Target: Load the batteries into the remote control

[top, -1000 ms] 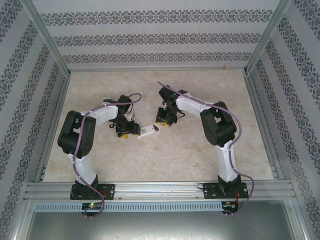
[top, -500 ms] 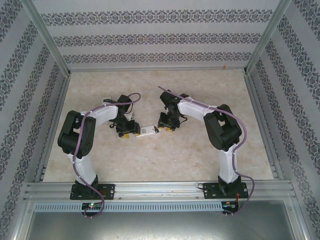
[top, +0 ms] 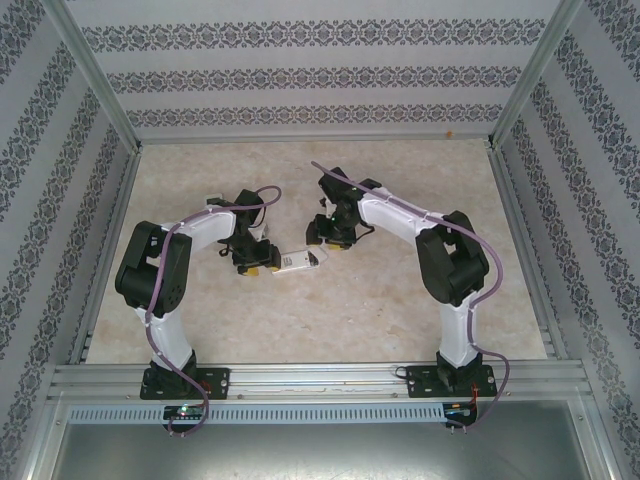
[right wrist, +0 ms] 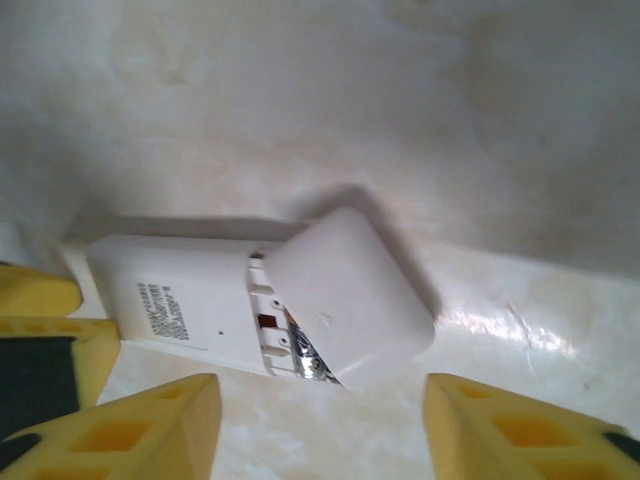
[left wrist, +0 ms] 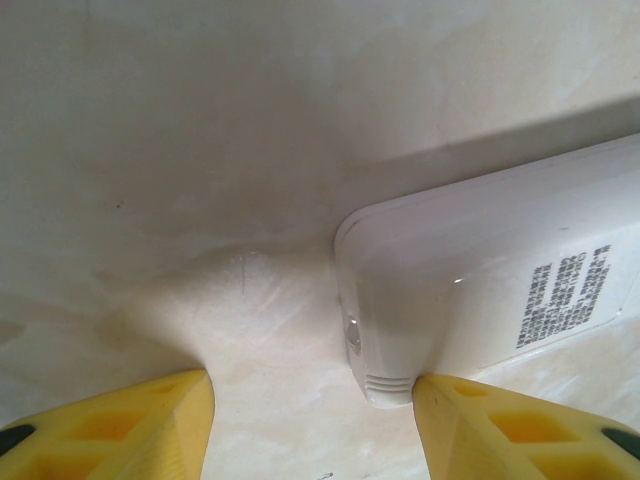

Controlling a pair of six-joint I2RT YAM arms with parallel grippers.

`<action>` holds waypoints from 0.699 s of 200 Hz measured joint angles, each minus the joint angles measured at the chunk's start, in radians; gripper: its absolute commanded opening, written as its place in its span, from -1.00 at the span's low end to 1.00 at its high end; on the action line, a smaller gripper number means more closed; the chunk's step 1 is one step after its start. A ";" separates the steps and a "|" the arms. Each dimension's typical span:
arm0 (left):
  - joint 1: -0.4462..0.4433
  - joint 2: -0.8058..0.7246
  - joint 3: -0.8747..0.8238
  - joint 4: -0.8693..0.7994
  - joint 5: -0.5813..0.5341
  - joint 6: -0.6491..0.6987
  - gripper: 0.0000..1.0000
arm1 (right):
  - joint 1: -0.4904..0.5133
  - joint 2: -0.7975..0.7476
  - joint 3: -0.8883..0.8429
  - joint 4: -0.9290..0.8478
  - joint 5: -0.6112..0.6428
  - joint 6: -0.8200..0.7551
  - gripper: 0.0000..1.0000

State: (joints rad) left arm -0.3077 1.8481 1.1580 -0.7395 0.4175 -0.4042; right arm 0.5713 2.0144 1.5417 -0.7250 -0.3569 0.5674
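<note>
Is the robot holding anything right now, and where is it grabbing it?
Nothing is held. The white plastic remote control lies on the table; the left gripper and right gripper both stand open, fingers apart.

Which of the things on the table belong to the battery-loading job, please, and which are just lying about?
Job:
- remote, lying back up
- battery cover, askew over the partly open compartment

Lying about, seemingly:
- small white item
- orange speck at the far edge
Both are too small to identify.
</note>
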 measured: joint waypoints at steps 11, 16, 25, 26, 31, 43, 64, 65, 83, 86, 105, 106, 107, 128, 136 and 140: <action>0.000 -0.002 -0.002 0.003 0.000 0.000 0.17 | -0.003 0.022 0.022 0.001 -0.009 -0.040 0.32; 0.000 -0.002 -0.003 0.005 0.000 0.000 0.17 | -0.006 0.031 0.027 0.003 -0.013 -0.059 0.32; 0.000 -0.003 -0.004 0.006 0.000 0.000 0.17 | -0.007 0.046 0.032 0.004 -0.026 -0.083 0.33; 0.000 -0.003 -0.004 0.006 0.000 0.000 0.17 | -0.007 0.047 0.032 0.003 -0.027 -0.085 0.33; 0.000 -0.003 -0.004 0.006 0.000 0.000 0.17 | -0.012 0.055 0.034 0.003 -0.033 -0.099 0.33; 0.000 -0.003 -0.005 0.006 0.000 0.000 0.17 | -0.013 0.076 0.039 0.000 -0.047 -0.127 0.32; 0.000 -0.003 -0.005 0.006 0.000 0.000 0.18 | -0.019 0.106 0.044 -0.004 -0.064 -0.168 0.29; 0.000 -0.003 -0.005 0.006 0.000 0.000 0.18 | -0.019 0.107 0.044 -0.004 -0.065 -0.169 0.29; 0.000 -0.003 -0.005 0.006 0.000 0.000 0.18 | -0.019 0.117 0.045 -0.004 -0.079 -0.193 0.22; 0.000 -0.003 -0.005 0.006 0.000 0.000 0.18 | -0.019 0.119 0.045 -0.004 -0.080 -0.200 0.21; 0.000 -0.003 -0.005 0.006 0.000 0.000 0.18 | -0.019 0.128 0.046 -0.004 -0.091 -0.213 0.15; 0.000 -0.003 -0.005 0.006 0.000 0.000 0.18 | -0.019 0.129 0.046 -0.003 -0.093 -0.214 0.15; 0.000 -0.003 -0.005 0.006 0.000 0.000 0.18 | -0.020 0.129 0.046 -0.003 -0.093 -0.214 0.15; 0.000 -0.003 -0.005 0.006 0.000 0.000 0.18 | -0.019 0.142 0.047 -0.003 -0.109 -0.226 0.11; 0.000 -0.003 -0.005 0.006 0.000 0.000 0.18 | -0.019 0.146 0.047 -0.003 -0.113 -0.229 0.10; 0.000 -0.003 -0.005 0.006 0.000 0.000 0.18 | -0.020 0.147 0.047 -0.003 -0.114 -0.231 0.09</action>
State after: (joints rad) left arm -0.3080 1.8450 1.1530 -0.7334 0.4171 -0.4038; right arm 0.5514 2.1616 1.5890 -0.7284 -0.4706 0.3363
